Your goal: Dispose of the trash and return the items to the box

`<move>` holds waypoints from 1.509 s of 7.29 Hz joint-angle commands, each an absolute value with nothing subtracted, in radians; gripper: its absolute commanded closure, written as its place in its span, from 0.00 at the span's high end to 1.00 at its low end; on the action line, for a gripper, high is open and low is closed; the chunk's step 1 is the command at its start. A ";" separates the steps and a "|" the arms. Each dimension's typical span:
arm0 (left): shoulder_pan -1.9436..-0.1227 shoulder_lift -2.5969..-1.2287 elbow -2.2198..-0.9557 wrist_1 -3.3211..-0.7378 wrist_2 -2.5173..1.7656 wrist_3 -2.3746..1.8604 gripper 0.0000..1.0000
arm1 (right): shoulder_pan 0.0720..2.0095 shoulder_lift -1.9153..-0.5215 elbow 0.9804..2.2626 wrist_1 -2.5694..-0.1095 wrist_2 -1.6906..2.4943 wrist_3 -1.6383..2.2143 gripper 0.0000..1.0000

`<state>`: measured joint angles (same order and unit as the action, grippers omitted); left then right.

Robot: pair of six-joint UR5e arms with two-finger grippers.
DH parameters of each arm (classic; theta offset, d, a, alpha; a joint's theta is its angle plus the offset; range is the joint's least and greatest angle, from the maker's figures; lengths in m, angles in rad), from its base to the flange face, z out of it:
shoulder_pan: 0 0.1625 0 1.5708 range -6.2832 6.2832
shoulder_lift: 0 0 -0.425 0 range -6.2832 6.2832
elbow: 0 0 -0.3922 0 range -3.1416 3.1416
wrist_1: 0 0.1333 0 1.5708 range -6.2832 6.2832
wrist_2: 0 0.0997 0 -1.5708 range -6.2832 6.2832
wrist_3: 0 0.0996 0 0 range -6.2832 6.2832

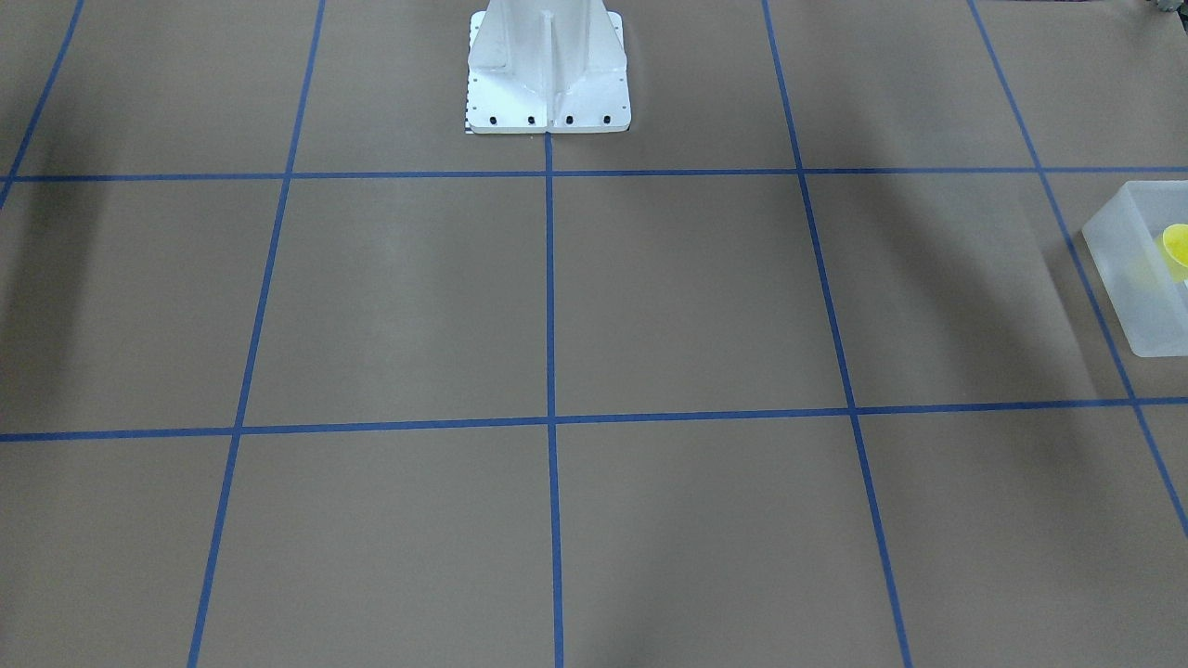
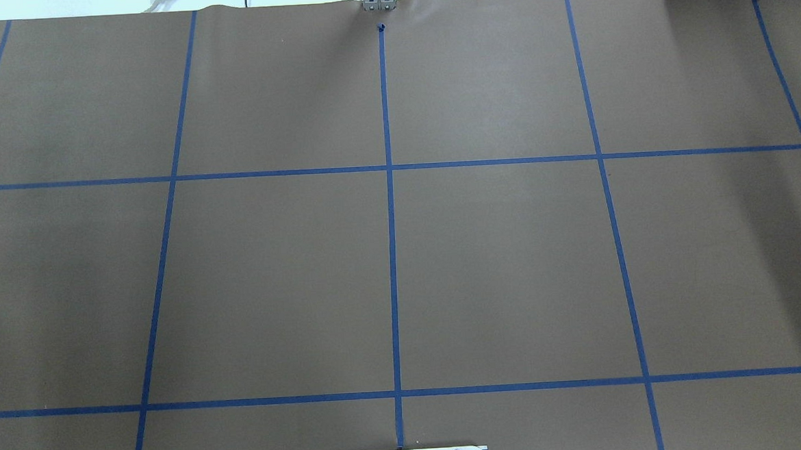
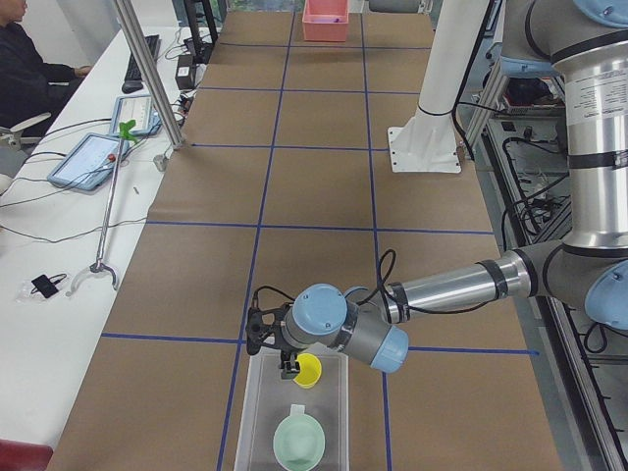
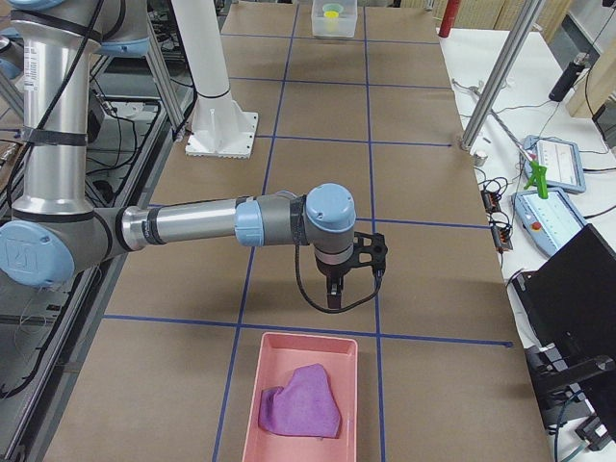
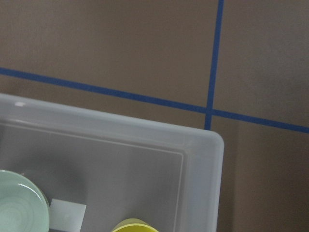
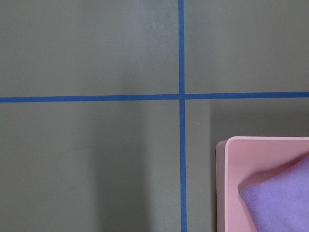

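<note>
Across the desk [image 1: 650,306], front-facing view: bare brown paper with a blue tape grid and the white pedestal [image 1: 548,83] at the far edge. The box [image 1: 1128,278] is cut off by the side of the frame on my left. The yellow cup [image 1: 1177,249] shows over its wall, seemingly tilted.

Overhead view: grid and pedestal foot only; neither arm and nothing of the task shows.

Left-end view: my left arm [image 3: 442,289] reaches over the end of the box nearer the middle of the table, and the left jaws hang well above the height of the cup. The mint bowl [image 3: 298,444] sits upright on the box floor towards the other end, apart from the cup. Both items are within the walls, so I judge the returning nearly done. Whether the left jaws are spread I cannot tell from here, but they are not pinching the cup rim.

Right-end view: my right arm [image 4: 192,223] is stretched out, the right jaws pointing down over bare paper, short of the pink tray [image 4: 308,339]. A purple cloth [image 4: 300,402] lies in it, probably the disposed trash. The spread of the right jaws I cannot tell.

Left wrist view: box corner, bowl edge, cup rim at the bottom; no jaws visible.

Right wrist view: tape cross, tray corner, cloth; no jaws visible.
</note>
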<state>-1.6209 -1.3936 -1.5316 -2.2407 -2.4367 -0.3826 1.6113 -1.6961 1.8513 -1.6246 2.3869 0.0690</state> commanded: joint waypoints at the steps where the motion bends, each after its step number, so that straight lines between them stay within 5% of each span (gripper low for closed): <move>1: -1.591 -1.405 -1.665 -2.095 -2.427 -0.342 0.99 | 1.612 -1.726 1.847 -1.623 2.387 0.069 1.00; 11: -1.582 -1.503 -1.746 -1.687 -2.316 -0.044 0.99 | 1.614 -1.789 1.798 -1.620 2.368 0.066 1.00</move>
